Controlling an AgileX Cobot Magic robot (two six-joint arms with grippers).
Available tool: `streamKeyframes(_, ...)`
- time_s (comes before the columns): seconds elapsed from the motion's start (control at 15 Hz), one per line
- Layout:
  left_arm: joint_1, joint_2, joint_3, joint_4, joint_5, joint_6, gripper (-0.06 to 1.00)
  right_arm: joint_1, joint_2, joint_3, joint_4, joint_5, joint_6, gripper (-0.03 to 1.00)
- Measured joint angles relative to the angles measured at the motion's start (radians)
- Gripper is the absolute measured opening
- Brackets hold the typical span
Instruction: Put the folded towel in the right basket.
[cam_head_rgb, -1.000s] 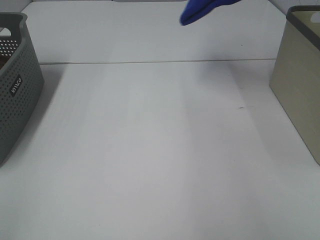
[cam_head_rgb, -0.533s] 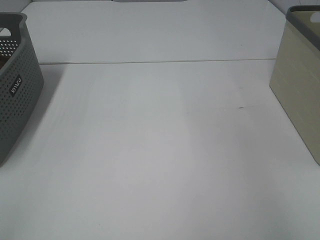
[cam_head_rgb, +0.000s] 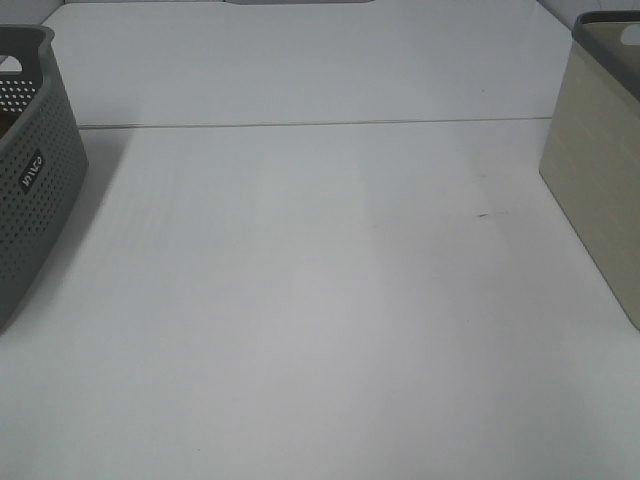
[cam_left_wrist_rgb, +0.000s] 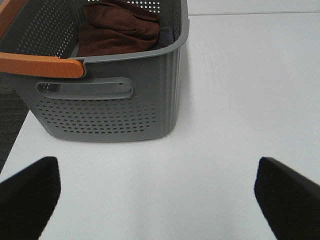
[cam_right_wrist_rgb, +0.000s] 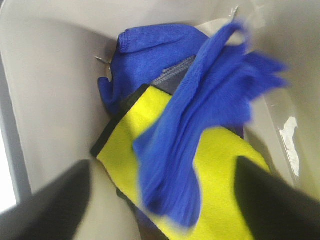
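The blue folded towel (cam_right_wrist_rgb: 200, 125) shows blurred in the right wrist view, inside the beige right basket (cam_right_wrist_rgb: 45, 80), over a yellow cloth (cam_right_wrist_rgb: 220, 165) and another blue cloth (cam_right_wrist_rgb: 150, 55). My right gripper (cam_right_wrist_rgb: 165, 200) is above the basket's inside with its fingers (cam_right_wrist_rgb: 50, 205) wide apart on either side of the towel. My left gripper (cam_left_wrist_rgb: 157, 195) is open and empty above the table beside the grey basket (cam_left_wrist_rgb: 110, 110). Neither gripper shows in the exterior view, where only part of the right basket (cam_head_rgb: 600, 170) shows at the right edge.
The grey perforated left basket (cam_head_rgb: 30, 170) holds a brown cloth (cam_left_wrist_rgb: 120, 30) and has an orange handle (cam_left_wrist_rgb: 40, 65). The white table (cam_head_rgb: 320, 300) runs between the two baskets, with a seam line across its far part.
One second ago the blue towel hung at the top of the exterior view; it has since gone out of that view, towards the right basket.
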Motion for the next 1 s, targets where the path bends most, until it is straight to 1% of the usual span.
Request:
streamKeyframes(0.13, 0.0, 0.0, 0.0, 0.0, 0.0, 0.0, 0.98, 0.001, 0.0, 0.0, -0.001, 0.0, 0.003, 0.95)
streamKeyframes(0.2, 0.0, 0.0, 0.0, 0.0, 0.0, 0.0, 0.98, 0.01, -0.004, 0.0, -0.002, 0.0, 0.006, 0.96)
streamKeyframes(0.27, 0.0, 0.0, 0.0, 0.0, 0.0, 0.0, 0.98, 0.037, -0.012, 0.0, -0.009, 0.0, 0.015, 0.97)
streamKeyframes(0.33, 0.0, 0.0, 0.0, 0.0, 0.0, 0.0, 0.98, 0.092, -0.026, 0.0, -0.025, 0.0, 0.032, 0.97)
streamKeyframes(0.4, 0.0, 0.0, 0.0, 0.0, 0.0, 0.0, 0.98, 0.127, -0.034, 0.0, -0.034, 0.0, 0.039, 0.97)
streamKeyframes(0.47, 0.0, 0.0, 0.0, 0.0, 0.0, 0.0, 0.98, 0.273, -0.06, 0.0, -0.109, 0.0, 0.079, 0.97)
streamKeyframes(0.6, 0.0, 0.0, 0.0, 0.0, 0.0, 0.0, 0.98, 0.362, -0.104, 0.009, -0.148, -0.001, 0.098, 0.98)
streamKeyframes(0.67, 0.0, 0.0, 0.0, 0.0, 0.0, 0.0, 0.98, 0.384, -0.144, 0.039, -0.156, -0.004, 0.108, 0.98)
streamKeyframes(0.8, 0.0, 0.0, 0.0, 0.0, 0.0, 0.0, 0.98, 0.403, -0.237, 0.15, -0.158, -0.006, 0.112, 0.98)
streamKeyframes(0.87, 0.0, 0.0, 0.0, 0.0, 0.0, 0.0, 0.98, 0.407, -0.316, 0.248, -0.158, -0.006, 0.122, 0.98)
streamKeyframes(1.0, 0.0, 0.0, 0.0, 0.0, 0.0, 0.0, 0.98, 0.407, -0.548, 0.49, -0.161, -0.022, 0.13, 0.98)
